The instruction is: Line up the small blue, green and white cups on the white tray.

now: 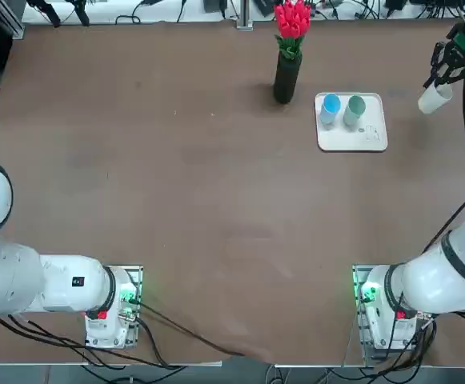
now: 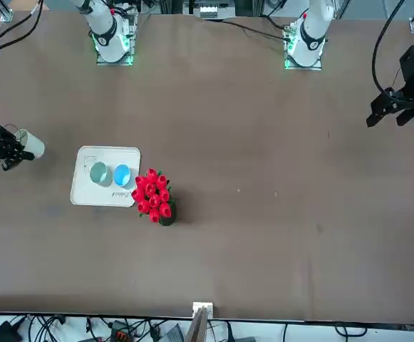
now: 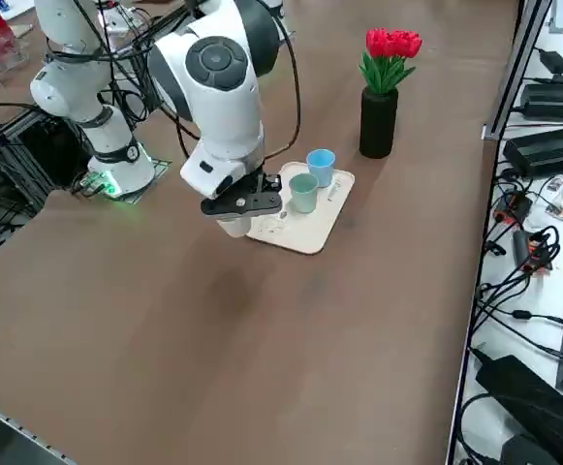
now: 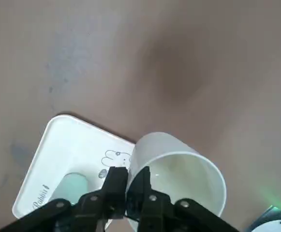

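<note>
The white cup (image 4: pixel 179 169) is held by the right claw (image 4: pixel 133 186), whose fingers are closed on the cup's rim, one inside and one outside the wall. In the top view the cup (image 1: pixel 434 98) is seen raised clear of the worktop (image 1: pixel 176 200), out beyond the right-hand edge of the white tray (image 1: pixel 372 136) and apart from it. On the tray the blue cup (image 1: pixel 330 108) and the green cup (image 1: pixel 354 110) stand upright side by side, the blue one nearer a black vase of red flowers (image 1: pixel 288 56). The vase stands on the worktop just beside the tray. Small grey markings are visible on the bare part of the tray.
</note>
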{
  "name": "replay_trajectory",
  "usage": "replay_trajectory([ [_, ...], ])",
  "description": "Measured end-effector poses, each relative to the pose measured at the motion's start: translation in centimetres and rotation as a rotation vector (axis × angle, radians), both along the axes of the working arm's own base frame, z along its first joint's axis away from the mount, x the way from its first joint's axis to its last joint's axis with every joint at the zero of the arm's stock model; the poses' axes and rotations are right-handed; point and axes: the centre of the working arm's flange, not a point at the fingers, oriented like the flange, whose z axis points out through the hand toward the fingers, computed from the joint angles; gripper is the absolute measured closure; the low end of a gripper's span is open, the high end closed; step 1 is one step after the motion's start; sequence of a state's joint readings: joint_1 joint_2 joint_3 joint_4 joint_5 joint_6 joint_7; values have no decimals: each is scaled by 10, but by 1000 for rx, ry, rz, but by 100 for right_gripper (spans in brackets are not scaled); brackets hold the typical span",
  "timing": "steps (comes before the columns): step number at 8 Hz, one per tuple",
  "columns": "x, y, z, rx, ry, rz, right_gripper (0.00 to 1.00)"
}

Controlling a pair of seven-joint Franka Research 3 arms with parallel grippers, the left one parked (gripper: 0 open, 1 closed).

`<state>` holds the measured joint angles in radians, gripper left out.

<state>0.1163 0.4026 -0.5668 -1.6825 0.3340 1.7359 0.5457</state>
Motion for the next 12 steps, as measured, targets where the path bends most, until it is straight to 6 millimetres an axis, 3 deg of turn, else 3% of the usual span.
replay_trajectory([
  [4,23,46,3,-52,-15,-66,97],
  [6,47,99,-13,-110,-36,-156,97],
  [8,63,147,-46,-144,-32,-232,97],
  [10,65,153,-79,-149,-23,-286,97],
  [12,60,144,-92,-157,-11,-307,97],
])
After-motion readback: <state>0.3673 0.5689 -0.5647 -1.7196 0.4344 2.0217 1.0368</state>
